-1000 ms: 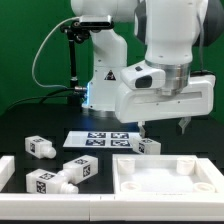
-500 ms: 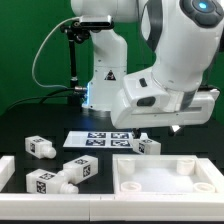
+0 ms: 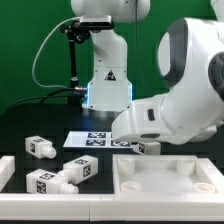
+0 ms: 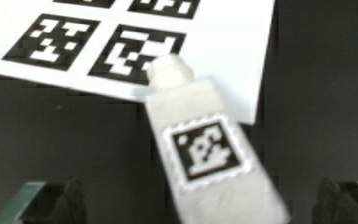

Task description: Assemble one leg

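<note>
On black table (image 3: 12, 142), green backdrop (image 3: 25, 60), leg (image 4: 194, 135) at marker board (image 4: 233, 38) edge

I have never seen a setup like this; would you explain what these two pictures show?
The big white machine is a robot arm, a Franka Panda. The exterior view watches from off the arm; the wrist view comes from a camera on its wrist, looking down past its end effector. On the black table lie small tagged white legs, a large white tray-like panel and the flat marker board. The end effector is open and holds nothing; one leg lies between its fingers, untouched.
</note>
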{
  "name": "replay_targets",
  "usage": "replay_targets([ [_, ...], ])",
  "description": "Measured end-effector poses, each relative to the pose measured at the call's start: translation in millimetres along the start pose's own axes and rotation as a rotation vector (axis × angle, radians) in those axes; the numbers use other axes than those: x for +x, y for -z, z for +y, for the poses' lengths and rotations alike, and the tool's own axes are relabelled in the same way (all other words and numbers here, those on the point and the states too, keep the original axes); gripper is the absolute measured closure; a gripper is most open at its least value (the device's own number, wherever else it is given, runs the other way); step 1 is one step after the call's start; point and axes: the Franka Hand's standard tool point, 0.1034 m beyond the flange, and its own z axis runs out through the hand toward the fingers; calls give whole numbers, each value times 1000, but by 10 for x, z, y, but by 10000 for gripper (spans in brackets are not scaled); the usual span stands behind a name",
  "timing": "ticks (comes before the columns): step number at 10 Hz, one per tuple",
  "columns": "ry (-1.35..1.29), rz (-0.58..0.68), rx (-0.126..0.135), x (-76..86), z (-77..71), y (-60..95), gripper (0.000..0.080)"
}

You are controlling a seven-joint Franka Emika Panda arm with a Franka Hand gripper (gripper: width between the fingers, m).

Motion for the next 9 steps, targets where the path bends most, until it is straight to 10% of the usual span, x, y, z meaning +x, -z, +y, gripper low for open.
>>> replay_targets([
  [7, -21, -32, -4, 21, -82, -222, 178],
  [9, -22, -32, -3, 21, -78, -223, 517],
])
